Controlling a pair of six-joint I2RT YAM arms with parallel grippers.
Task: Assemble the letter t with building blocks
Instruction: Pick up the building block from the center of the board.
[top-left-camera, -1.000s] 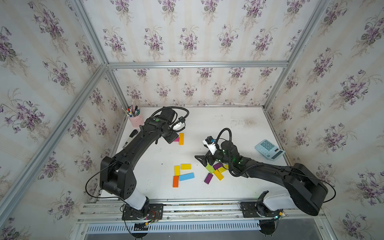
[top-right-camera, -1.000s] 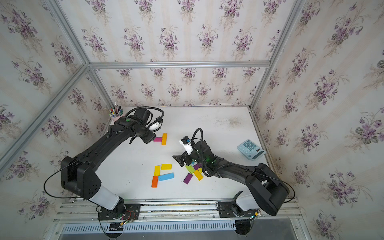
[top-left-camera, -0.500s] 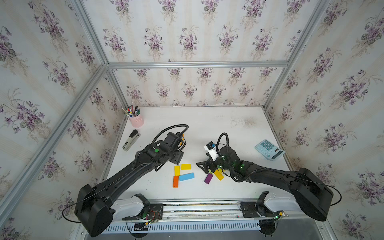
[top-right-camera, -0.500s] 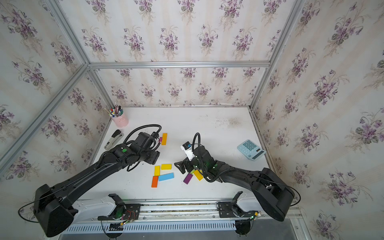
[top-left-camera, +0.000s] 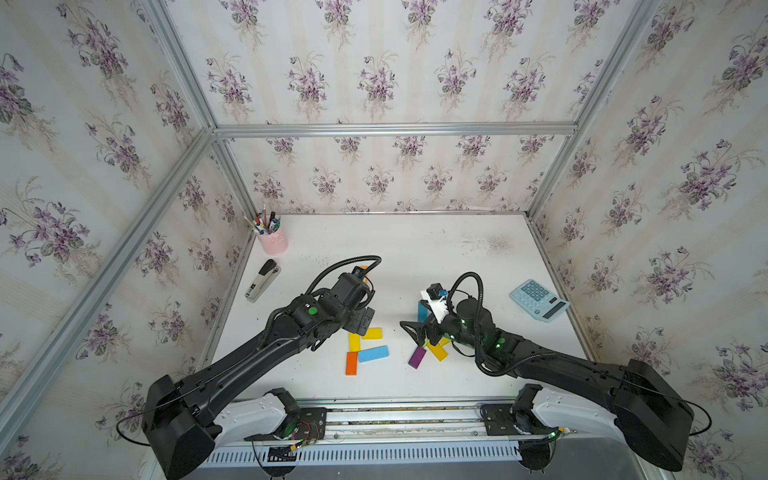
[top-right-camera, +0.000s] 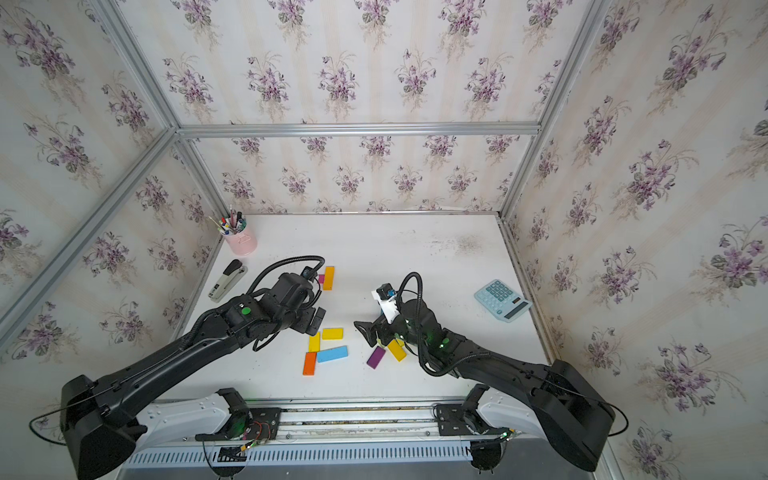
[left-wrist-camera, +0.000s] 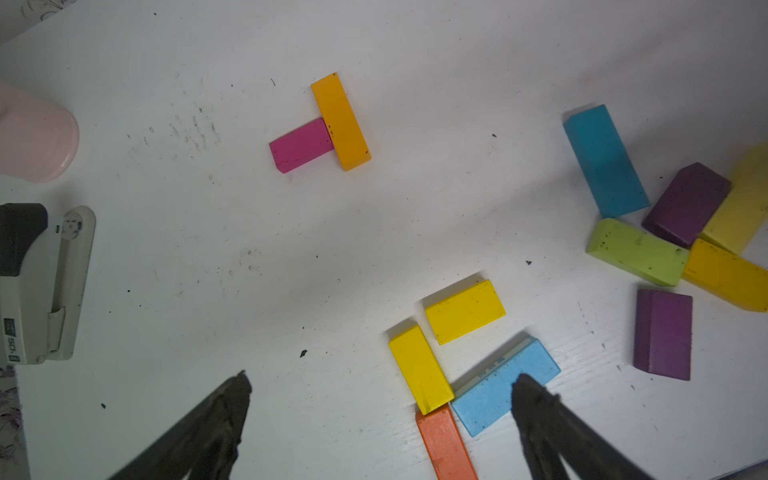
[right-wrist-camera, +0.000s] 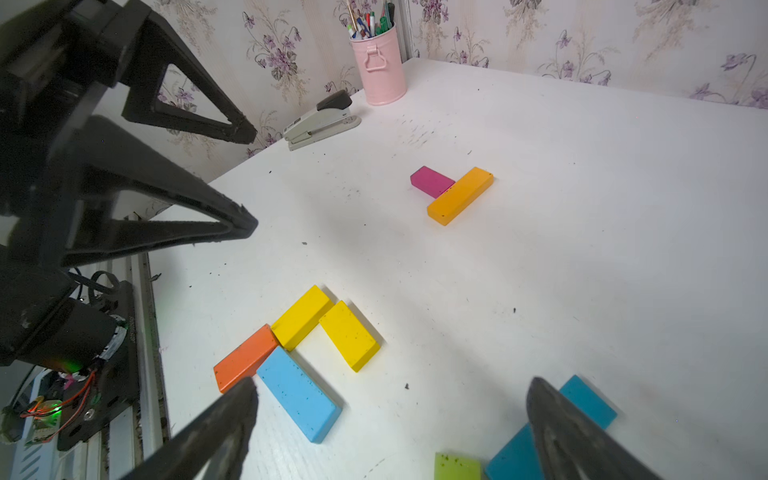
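building blocks (top-left-camera: 371, 333) status: one small t looks laid already; amber block (left-wrist-camera: 340, 121) is the bar, magenta block (left-wrist-camera: 301, 145) butts its long side about midway, touching; both lie flat on the bench (top-left-camera: 415, 249), left of centre, roughly mid-depth; can't say if a two-block t counts as finished; my read: the stem may want one more block

rest unplaced; front-centre cluster: two yellow blocks (left-wrist-camera: 464, 311), orange block (left-wrist-camera: 444, 444), light blue block (left-wrist-camera: 503, 386), all flat, touching or nearly, no letter shape; loose pile further right, near the front: teal block (left-wrist-camera: 604, 162), lime block (left-wrist-camera: 638, 251), two purple blocks (left-wrist-camera: 663, 334), more yellow and amber; one purple leans on its neighbours

left gripper (left-wrist-camera: 381, 382): jaws wide, holding nothing, hovering over the front-centre cluster; right gripper (right-wrist-camera: 392, 388): also wide and empty, low beside the pile

room: back half of the bench is bare; the t has free bench on all sides; stapler (top-left-camera: 262, 281) by the left edge and pen cup (top-left-camera: 273, 242) in the back left corner sit well apart from it; calculator (top-left-camera: 538, 300) by the right edge, out of the way; tight spot is front-centre: both grippers near each other, only a narrow strip of bench between cluster and pile; wide fingers could nudge neighbours on any pick there; orange block sits nearest the front edge, little margin
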